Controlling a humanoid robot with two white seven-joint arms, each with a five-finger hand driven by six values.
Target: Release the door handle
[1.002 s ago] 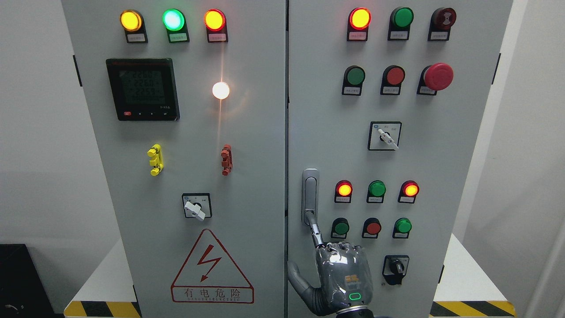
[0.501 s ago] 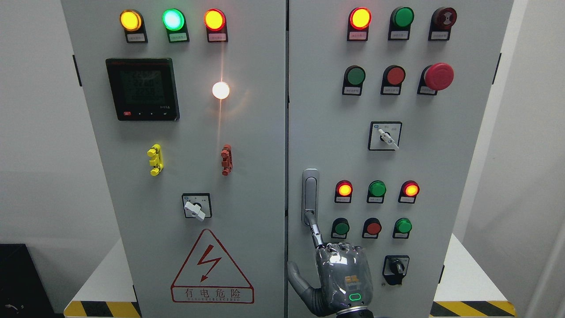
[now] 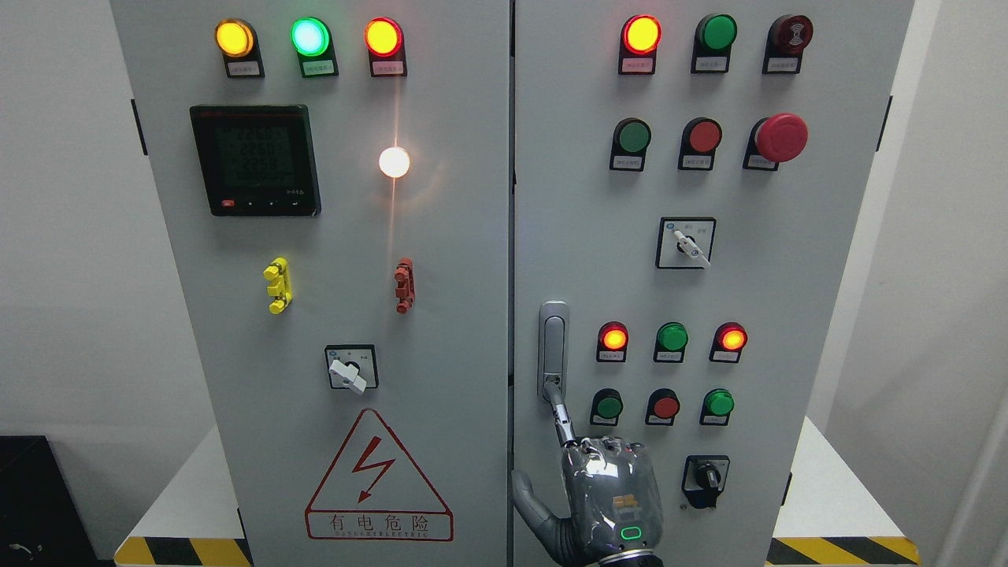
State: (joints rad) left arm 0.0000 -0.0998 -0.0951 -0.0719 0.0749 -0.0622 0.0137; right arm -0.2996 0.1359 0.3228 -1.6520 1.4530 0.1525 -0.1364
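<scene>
A silver door handle (image 3: 554, 339) stands upright on the left edge of the cabinet's right door (image 3: 567, 197). My right hand (image 3: 610, 496) rises from the bottom edge just below it. Its index finger (image 3: 561, 413) is stretched up, and the tip touches the handle's lower end. The other fingers are curled into the palm and the thumb (image 3: 526, 492) sticks out to the left. The hand is not wrapped around the handle. No left arm shows in the view.
Lit lamps and push buttons (image 3: 672, 337) sit right of the handle, with a black rotary switch (image 3: 705, 475) beside the hand. The left door (image 3: 441, 260) carries a meter (image 3: 255, 160), a selector (image 3: 350, 368) and a warning triangle (image 3: 378, 480). Both doors look closed.
The hand has hardly moved and the index fingertip is still on the handle's lower end. The doors have not moved.
</scene>
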